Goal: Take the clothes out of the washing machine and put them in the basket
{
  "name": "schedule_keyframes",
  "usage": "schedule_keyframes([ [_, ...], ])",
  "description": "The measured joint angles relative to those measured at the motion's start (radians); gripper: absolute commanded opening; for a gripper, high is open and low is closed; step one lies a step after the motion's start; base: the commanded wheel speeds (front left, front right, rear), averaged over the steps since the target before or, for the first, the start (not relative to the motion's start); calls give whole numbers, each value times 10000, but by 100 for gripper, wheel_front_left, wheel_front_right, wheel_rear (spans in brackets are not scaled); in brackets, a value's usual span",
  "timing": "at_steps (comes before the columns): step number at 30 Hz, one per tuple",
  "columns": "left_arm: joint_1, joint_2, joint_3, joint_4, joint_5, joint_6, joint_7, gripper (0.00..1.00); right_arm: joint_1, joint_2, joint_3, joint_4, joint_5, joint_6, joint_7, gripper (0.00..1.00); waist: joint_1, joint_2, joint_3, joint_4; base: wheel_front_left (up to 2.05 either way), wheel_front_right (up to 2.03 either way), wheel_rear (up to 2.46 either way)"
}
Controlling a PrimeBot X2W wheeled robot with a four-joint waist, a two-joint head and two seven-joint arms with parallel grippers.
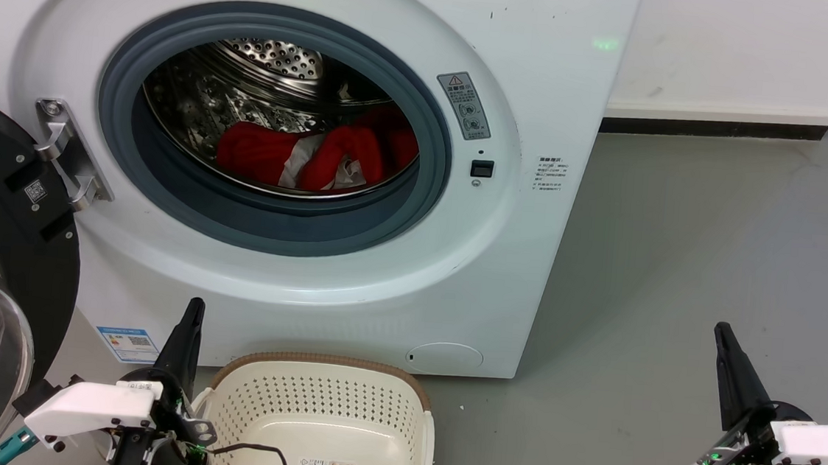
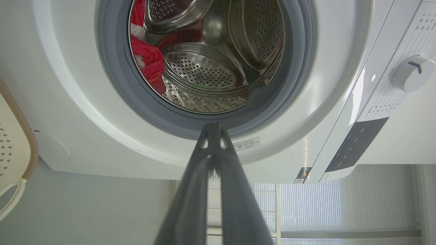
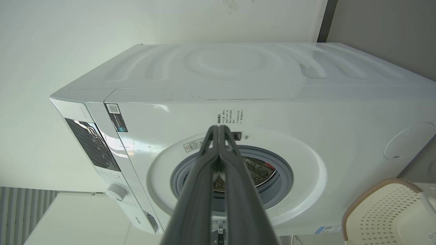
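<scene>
**Head view.** The washing machine [image 1: 566,89] stands with its door [image 1: 6,245] swung open to the left, which leaves the porthole free for reaching in. The clothes [image 1: 258,150], red with white, lie at the bottom of the drum [image 1: 272,59], toward its right side. The basket [image 1: 322,362] sits on the floor [image 1: 679,246] just in front of the machine and below the porthole, probably so that a garment drawn out has a short way to travel. The left gripper [image 1: 194,307] is just beside the basket's left rim. The right gripper [image 1: 724,334] is well apart to the right, over the floor.

**Left wrist view.** The left fingers meet at their tips, closed on nothing, and point at the lower edge of the grey seal [image 2: 163,117]. This arm looks the better placed to reach in, and its jaws would have to part first.

**Right wrist view.** The right fingers are likewise closed and empty, and point at the porthole's rim from farther off. A little red shows inside the drum.
</scene>
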Motion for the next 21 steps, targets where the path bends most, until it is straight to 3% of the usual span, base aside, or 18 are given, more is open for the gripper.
schedule_keyframes([
  [21,0,0,0,0,0,0,-2,0,0,0,0,0,0,0,2,0,0,0,0,0,0,0,0],
])
